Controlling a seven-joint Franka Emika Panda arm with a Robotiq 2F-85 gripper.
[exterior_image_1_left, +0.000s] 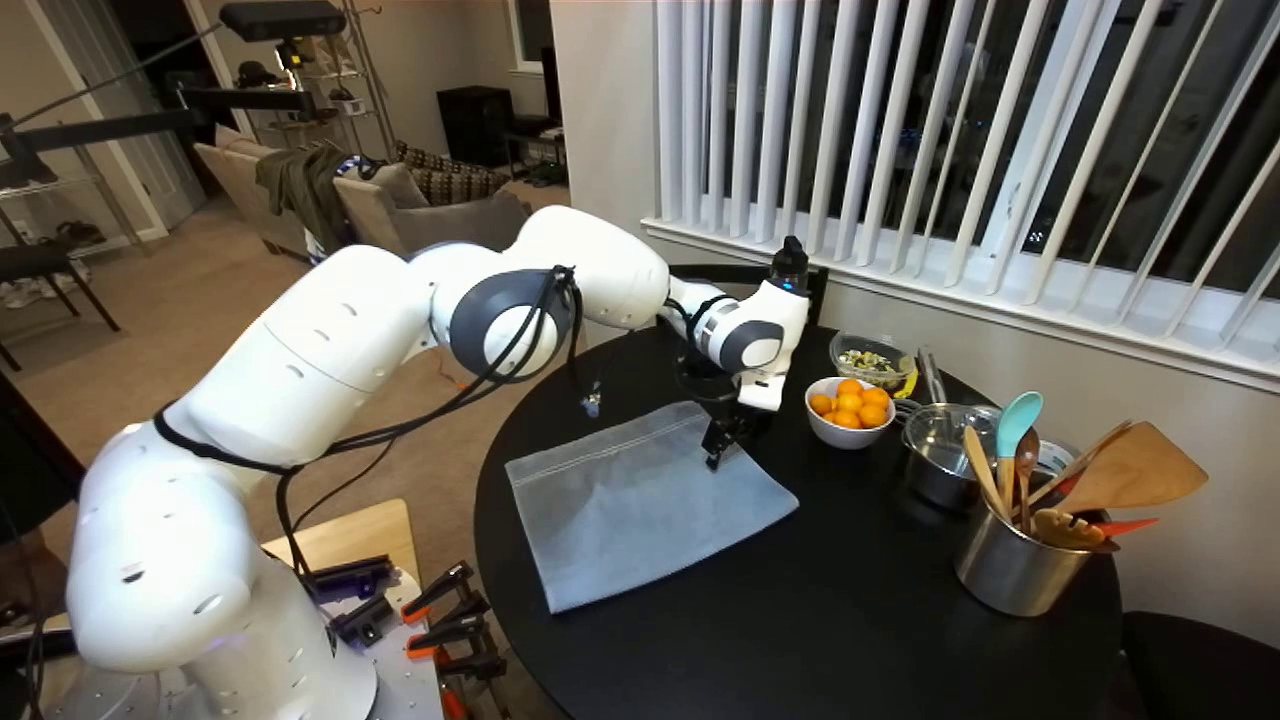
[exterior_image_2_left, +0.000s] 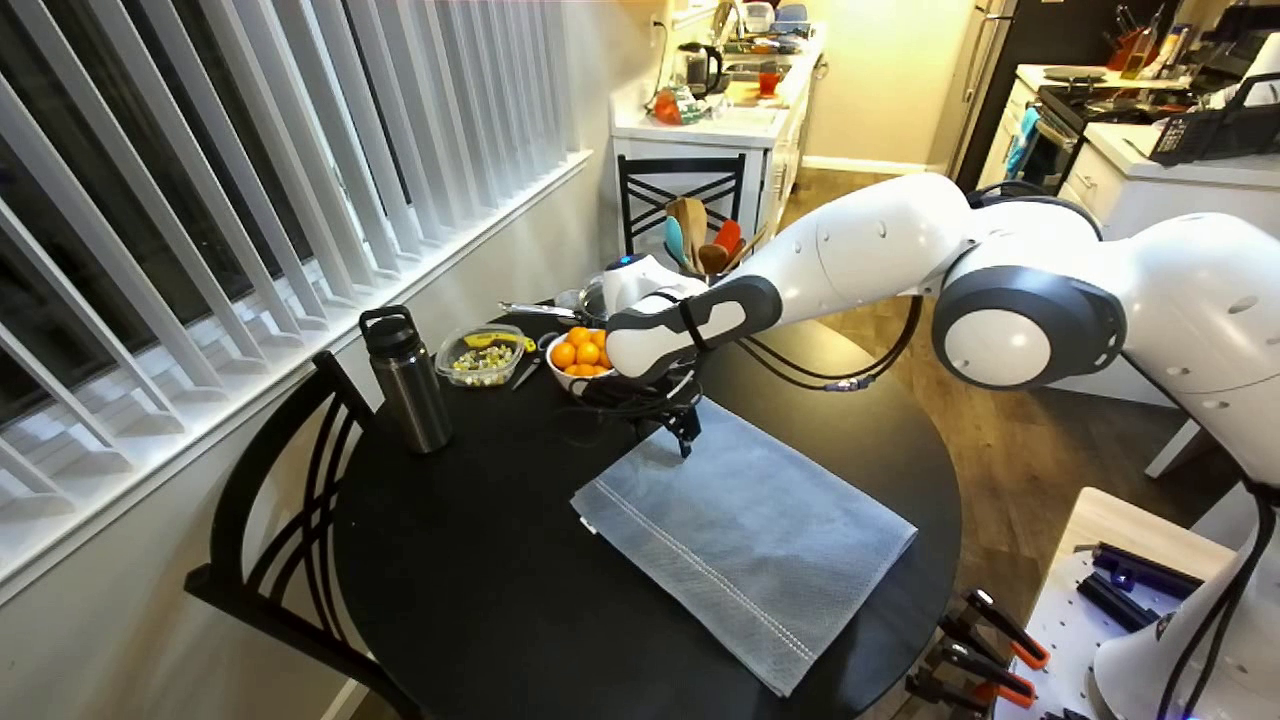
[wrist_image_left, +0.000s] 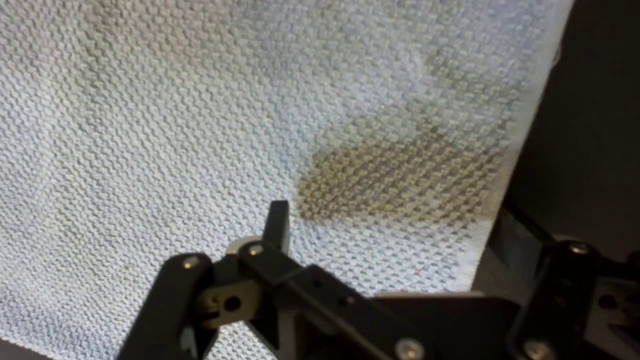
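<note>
A grey-blue woven cloth (exterior_image_1_left: 620, 520) lies flat on the round black table (exterior_image_1_left: 850, 600). It also shows in the exterior view (exterior_image_2_left: 760, 520) and fills most of the wrist view (wrist_image_left: 175, 125). My gripper (wrist_image_left: 397, 217) is open and holds nothing. It points down over one side edge of the cloth. In the wrist view, the left finger is over the cloth and the right finger is past its edge, over the dark table. A brownish shadow lies on the cloth between the fingers. I cannot tell whether the fingertips touch the cloth. The gripper is low over the cloth in both exterior views (exterior_image_1_left: 724, 445) (exterior_image_2_left: 682, 438).
A white bowl (exterior_image_1_left: 840, 436) of oranges stands close beside the gripper. Also on the table are a clear food container (exterior_image_2_left: 450, 365), a metal pot (exterior_image_1_left: 940, 485) and a steel utensil holder (exterior_image_1_left: 1010, 575). A steel bottle (exterior_image_2_left: 412, 395) stands near a black chair (exterior_image_2_left: 235, 530).
</note>
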